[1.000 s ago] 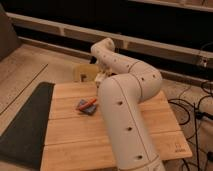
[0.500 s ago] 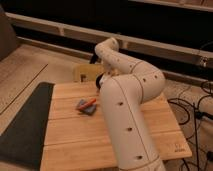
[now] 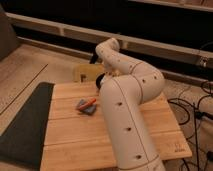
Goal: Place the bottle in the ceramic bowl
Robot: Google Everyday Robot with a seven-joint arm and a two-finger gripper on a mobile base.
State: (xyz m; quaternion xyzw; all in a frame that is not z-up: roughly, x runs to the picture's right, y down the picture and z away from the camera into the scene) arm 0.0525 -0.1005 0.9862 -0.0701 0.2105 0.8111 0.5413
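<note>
My white arm rises from the near edge of the table, bends over at the far edge and folds back down. The gripper is mostly hidden behind the arm's upper link; only a dark part shows above the far edge of the wooden table. A dark rounded shape at the arm's left side looks like the rim of the ceramic bowl. The rest of it is covered by the arm. The bottle is hidden from view.
A blue-and-orange object lies on the table left of the arm. A yellowish box-like thing stands behind the far edge. A dark mat lies to the left, cables on the floor to the right.
The arm's top joint has shifted a little to the right, and the gripper has moved a little sideways at about the same height.
</note>
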